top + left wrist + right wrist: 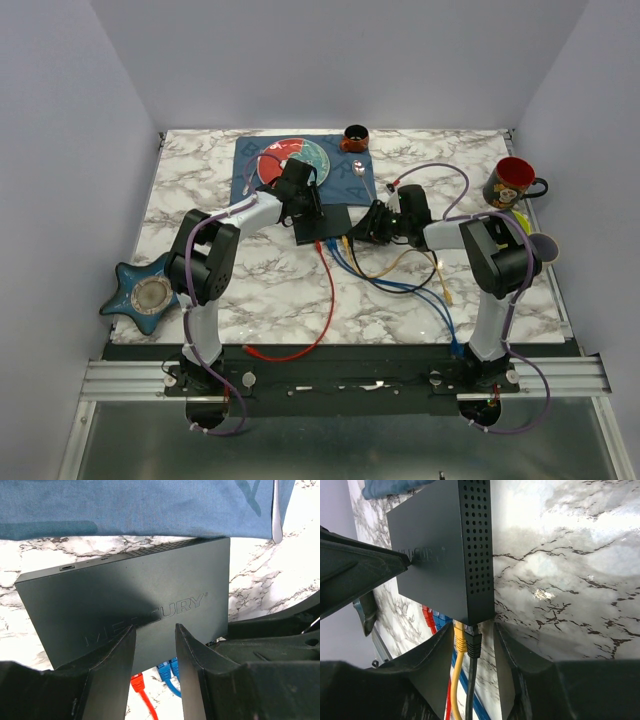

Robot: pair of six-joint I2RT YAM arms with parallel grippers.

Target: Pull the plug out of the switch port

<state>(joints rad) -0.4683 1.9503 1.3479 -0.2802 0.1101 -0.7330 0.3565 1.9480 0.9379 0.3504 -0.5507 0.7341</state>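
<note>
On the desk [250, 290], just beside the blue placemat [248, 175]: the switch [322, 224], lying flat, port edge turned toward the arm bases. At its right corner, straddling the yellow plug [460, 639] and black plug [473, 642]: the right fingers [506, 645], spread, gripping nothing. Plugs' long axis running straight back between them, toward the wrist. Over the lid: the left fingers [189, 645], likewise spread and empty; touching or hovering, cannot tell. Nearer the plugs: the right.
</note>
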